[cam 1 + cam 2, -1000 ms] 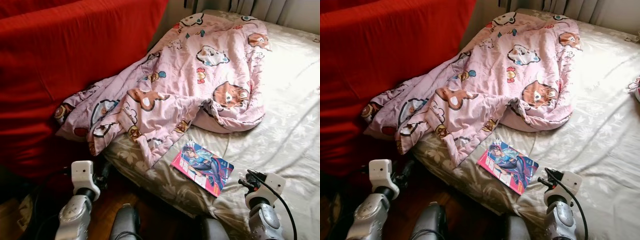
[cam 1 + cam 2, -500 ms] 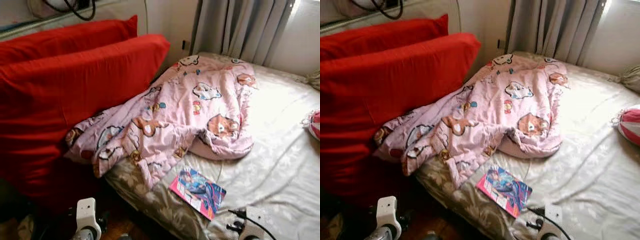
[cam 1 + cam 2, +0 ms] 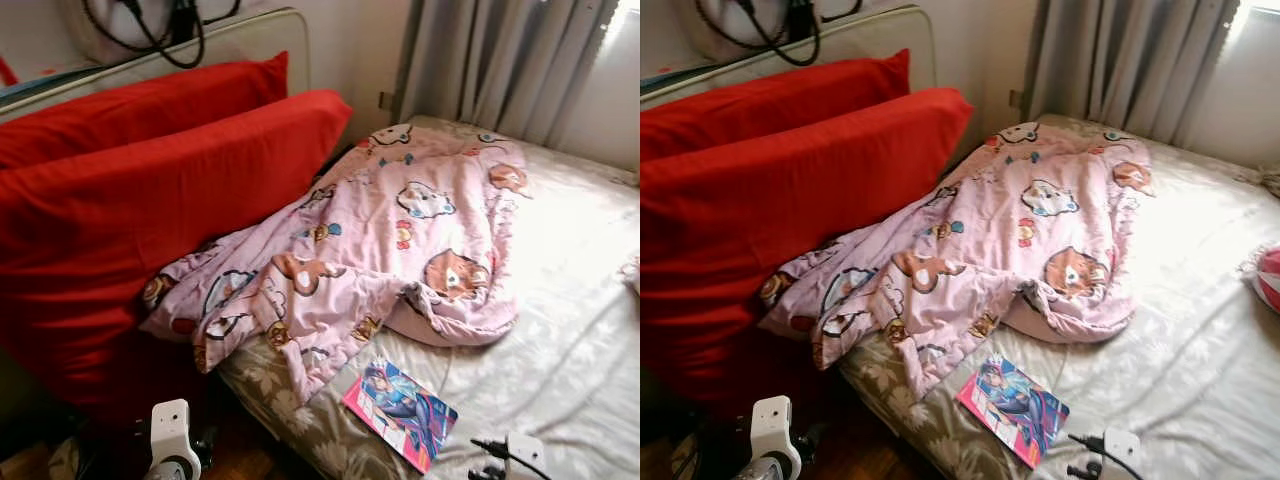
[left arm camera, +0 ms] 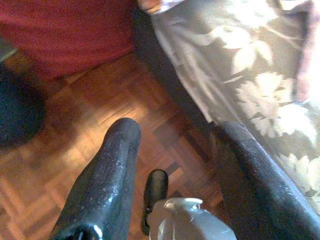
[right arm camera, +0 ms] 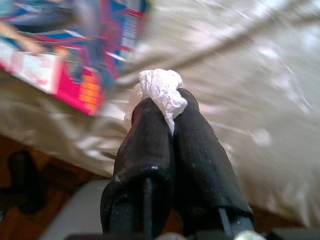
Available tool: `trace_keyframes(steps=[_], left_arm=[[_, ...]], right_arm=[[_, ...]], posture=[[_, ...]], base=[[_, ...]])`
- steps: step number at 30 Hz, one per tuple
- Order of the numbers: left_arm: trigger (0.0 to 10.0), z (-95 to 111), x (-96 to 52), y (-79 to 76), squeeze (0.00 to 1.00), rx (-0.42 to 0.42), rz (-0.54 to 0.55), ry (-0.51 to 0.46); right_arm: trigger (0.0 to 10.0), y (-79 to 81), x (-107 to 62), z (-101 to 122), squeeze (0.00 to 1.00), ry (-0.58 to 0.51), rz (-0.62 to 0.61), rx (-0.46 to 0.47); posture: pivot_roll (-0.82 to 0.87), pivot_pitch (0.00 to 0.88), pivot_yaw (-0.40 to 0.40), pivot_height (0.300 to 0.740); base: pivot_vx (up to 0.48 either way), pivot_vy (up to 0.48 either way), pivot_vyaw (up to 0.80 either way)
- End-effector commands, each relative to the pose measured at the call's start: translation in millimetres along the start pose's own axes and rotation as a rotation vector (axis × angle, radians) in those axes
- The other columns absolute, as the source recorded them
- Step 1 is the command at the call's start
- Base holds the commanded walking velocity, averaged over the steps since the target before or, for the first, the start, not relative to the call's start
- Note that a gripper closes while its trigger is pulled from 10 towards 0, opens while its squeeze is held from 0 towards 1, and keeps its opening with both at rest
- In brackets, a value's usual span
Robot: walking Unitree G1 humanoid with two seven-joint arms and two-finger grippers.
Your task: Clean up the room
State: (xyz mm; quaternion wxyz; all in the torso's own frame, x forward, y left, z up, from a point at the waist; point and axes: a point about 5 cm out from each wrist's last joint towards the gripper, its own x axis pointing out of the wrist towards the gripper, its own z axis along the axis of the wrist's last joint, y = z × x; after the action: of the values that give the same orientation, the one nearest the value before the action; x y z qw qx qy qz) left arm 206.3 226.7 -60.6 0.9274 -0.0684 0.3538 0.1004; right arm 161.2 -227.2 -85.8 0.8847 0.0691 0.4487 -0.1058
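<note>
Holding a crumpled white tissue wad (image 5: 159, 90) in the right hand (image 5: 167, 112), clenched tight on it, fingers pressed together with the paper poking out at the tips. Hand sits low at the near edge of the bed (image 3: 560, 330), just beside the magazine (image 3: 400, 413) lying on the floral sheet. Left hand (image 4: 175, 145) is released, fingers well spread, holding nothing, hanging over the parquet floor (image 4: 90, 115) next to the bed side.

Risks, judged from here: the tissue is pinched only at the fingertips, small bite, so a swing or a brush against the sheet could pull it loose and it would drop onto the bed or floor. A black bin is partly in view on the floor by the red pillows, so the robot likely has only a short way to carry the wad; jolts on the way make a slip more likely. The right wrist view is motion-blurred, so the hand may be moving fast close to the magazine and could nudge it off the edge.

Other clutter: pink cartoon blanket (image 3: 400, 230) bunched across the bed and draped toward the two red pillows (image 3: 150, 190), hanging over the mattress side. A striped red and white item (image 3: 1268, 275) at the far right of the bed, can't tell what it is.
</note>
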Motion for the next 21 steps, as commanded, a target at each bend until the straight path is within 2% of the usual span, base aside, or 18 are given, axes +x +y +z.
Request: trace_keyframes(steps=[1, 13, 17, 21], left_arm=[[10.0, -12.4, -4.0, 7.0, 0.00, -0.002, 0.028, 0.047], [10.0, -19.5, -6.4, 11.4, 0.00, -0.036, 0.051, 0.078], [10.0, -19.5, -6.4, 11.8, 0.00, -0.036, 0.050, 0.083], [10.0, -19.6, -6.5, 12.5, 0.00, -0.039, 0.052, 0.084]], right_arm=[[10.0, 7.1, 1.4, 1.2, 0.00, 0.008, 0.012, -0.007], [10.0, 12.6, 3.2, 6.8, 0.00, -0.006, 0.018, 0.018], [10.0, 12.9, 3.2, 6.1, 0.00, -0.003, 0.012, 0.038], [10.0, 13.1, 2.9, 3.8, 0.00, 0.007, 0.007, 0.047]], posture=[[0.06, 0.000, -0.017, 0.740], [0.07, 0.000, -0.021, 0.740], [0.07, 0.000, -0.019, 0.740], [0.07, 0.000, -0.017, 0.740]], base=[[0.000, 0.000, 0.79], [0.000, 0.000, 0.73], [0.000, 0.000, 0.00], [0.000, 0.371, 0.00]])
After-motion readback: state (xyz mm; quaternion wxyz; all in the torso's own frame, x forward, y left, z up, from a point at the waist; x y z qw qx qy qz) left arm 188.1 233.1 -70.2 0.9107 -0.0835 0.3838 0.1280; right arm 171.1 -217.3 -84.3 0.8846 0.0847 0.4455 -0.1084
